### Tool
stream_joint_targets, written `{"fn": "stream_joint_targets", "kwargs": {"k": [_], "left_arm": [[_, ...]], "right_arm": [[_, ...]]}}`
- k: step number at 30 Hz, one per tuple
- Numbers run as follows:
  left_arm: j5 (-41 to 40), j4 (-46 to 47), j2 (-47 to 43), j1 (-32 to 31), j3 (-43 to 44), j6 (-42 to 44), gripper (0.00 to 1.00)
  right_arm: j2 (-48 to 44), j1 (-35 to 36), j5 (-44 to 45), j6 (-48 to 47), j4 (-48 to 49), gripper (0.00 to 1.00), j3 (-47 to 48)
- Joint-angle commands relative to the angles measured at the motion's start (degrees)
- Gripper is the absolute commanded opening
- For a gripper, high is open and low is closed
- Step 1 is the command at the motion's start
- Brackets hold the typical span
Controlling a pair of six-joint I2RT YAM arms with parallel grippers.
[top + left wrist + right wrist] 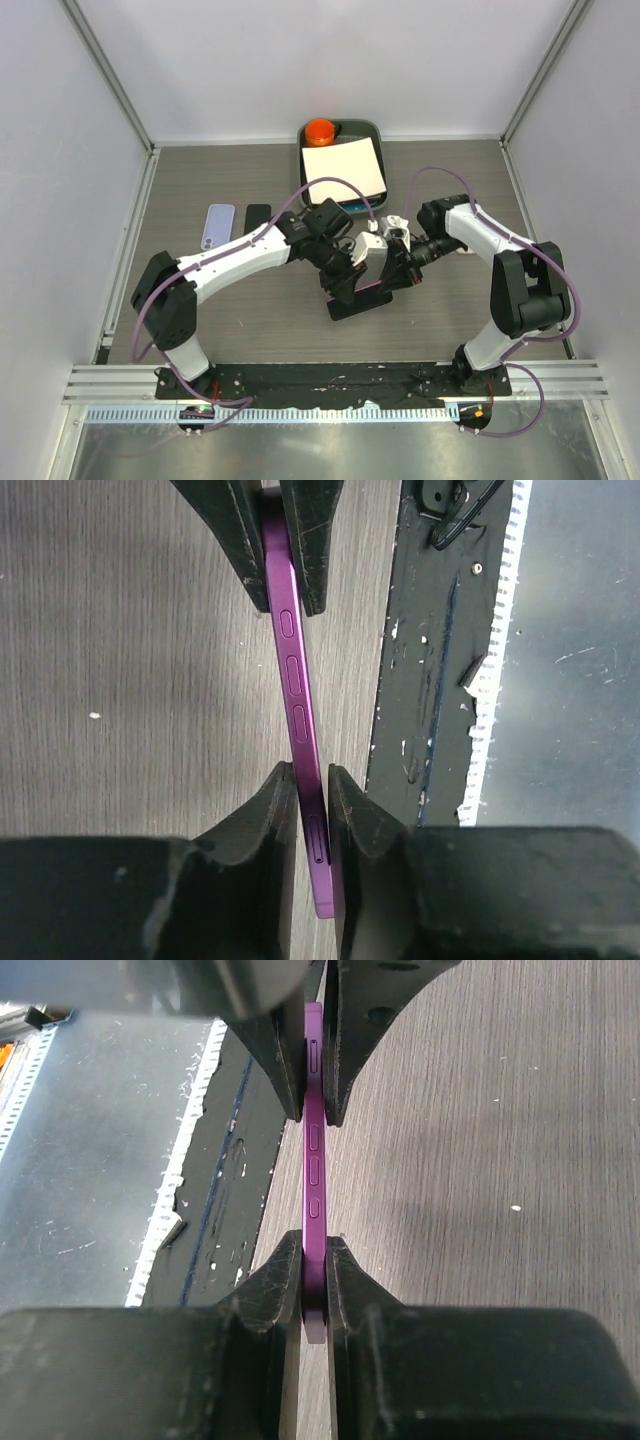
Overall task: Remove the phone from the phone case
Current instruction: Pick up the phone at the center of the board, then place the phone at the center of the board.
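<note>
Left wrist view: I saw the left gripper (310, 778) pinched narrowly on one end of the thin purple cased phone (296, 695), held edge-on above the grey wood-grain table (120, 680); the right gripper (314, 1248) clamped its other end.

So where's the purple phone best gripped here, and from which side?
Pinch the purple phone across its flat faces near one end, coming in lengthwise from that end. It is thin and sits edge-on, so only the broad faces offer purchase. The left hand and right hand each clamp it so, from opposite ends.
</note>
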Motion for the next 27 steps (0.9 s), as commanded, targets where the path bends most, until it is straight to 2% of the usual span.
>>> {"fn": "stream_joint_targets", "kwargs": {"k": [1,2,4,8,9,10,11,13,14,16,17,19,26,27], "left_arm": [[1.23,-0.13,0.94,-1.78,1.37,1.32,0.17],[0.96,-0.39,1.03,-1.95,1.63,1.41,0.08],[0.35,-0.39,1.55,-2.48,1.72,1.32,0.01],[-0.27,-0.22,2.26,-2.48,1.99,0.97,0.00],[-0.27,-0.04,2.35,-2.48,1.99,0.62,0.00],[-1.14,0.31,2.35,-2.57,1.99,0.18,0.00],[-1.58,1.01,2.52,-2.57,1.99,-0.60,0.00],[-3.94,2.41,2.61,-2.48,1.90,-2.10,0.00],[-4.22,3.64,2.96,-2.31,1.99,-3.41,0.00],[-4.57,4.79,3.66,-2.13,2.77,-5.26,0.00],[-4.32,6.10,4.62,-1.69,3.21,-7.18,0.00],[-4.49,9.25,5.51,-1.08,4.35,-9.65,0.00],[-7.65,19.46,12.97,0.59,12.07,-22.74,0.00],[-7.48,20.95,15.68,0.94,13.05,-27.02,0.00]], "right_arm": [[-0.07,-0.51,-5.31,0.89,-9.06,0.01,2.91],[0.02,-0.69,-5.40,0.98,-8.97,0.01,2.91],[-0.07,-1.13,-5.66,1.06,-9.06,0.01,3.00],[0.19,-2.27,-5.75,1.67,-8.88,0.01,3.44],[0.20,-2.71,-5.84,2.11,-9.05,0.05,3.70],[0.28,-3.41,-5.84,2.73,-8.97,0.11,3.97],[0.20,-5.24,-6.01,4.13,-9.06,0.26,4.84],[-0.07,-8.15,-6.19,5.54,-8.97,0.38,5.46],[-0.42,-11.47,-6.45,6.16,-9.06,0.49,5.46],[-1.65,-15.16,-6.28,6.77,-8.97,0.59,5.73],[-2.08,-18.85,-5.84,7.47,-8.97,0.78,5.73],[-3.66,-22.64,-5.40,8.09,-8.97,0.86,5.55],[-10.43,-38.03,-3.47,9.68,-8.97,0.89,3.53],[-11.31,-40.39,-3.12,9.94,-8.97,0.89,3.18]]}}
